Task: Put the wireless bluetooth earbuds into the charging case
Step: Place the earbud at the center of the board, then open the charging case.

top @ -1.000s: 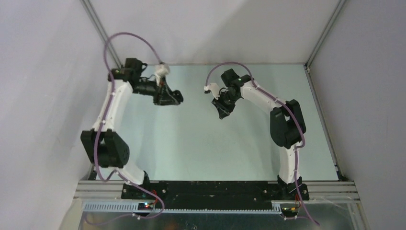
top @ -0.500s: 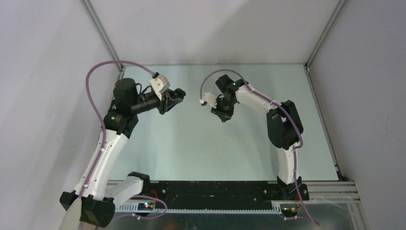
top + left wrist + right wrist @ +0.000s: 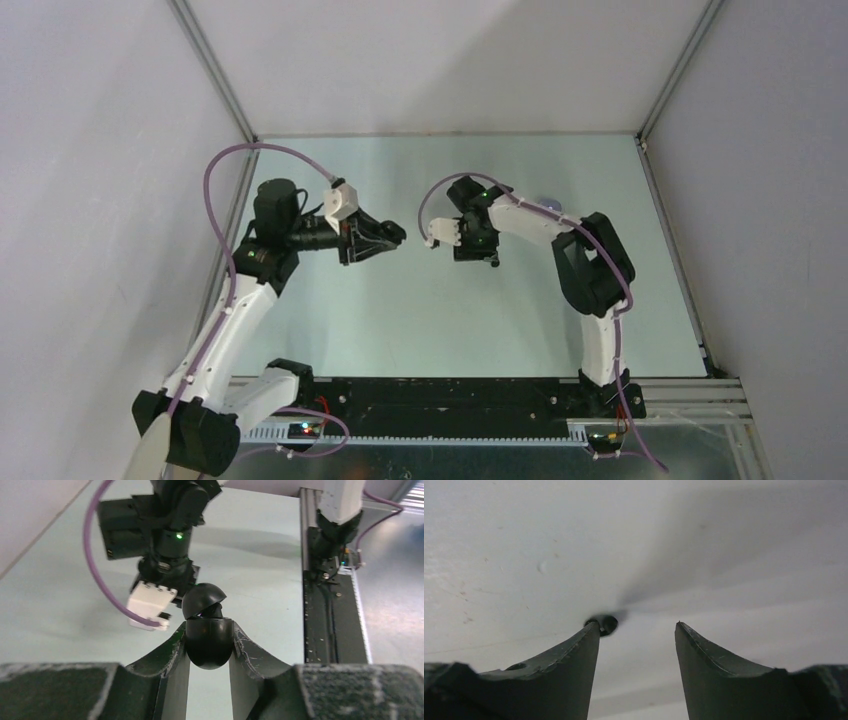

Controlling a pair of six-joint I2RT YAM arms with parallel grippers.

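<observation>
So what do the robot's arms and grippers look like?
Both the left arm and right arm have white links with black joints, and a purple cable runs along each. A white camera block sits at each wrist, and a green light glows on the right arm. The left gripper and right gripper have dark, curved, scuffed fingers.

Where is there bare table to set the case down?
Free: the wide near stretch of table between the arm bases, and the far strip along the back wall. Crowded: mid-table, where the left fingers gripping the charging case face the open right fingers, a black earbud at one tip. A small lilac object lies behind the right arm.
</observation>
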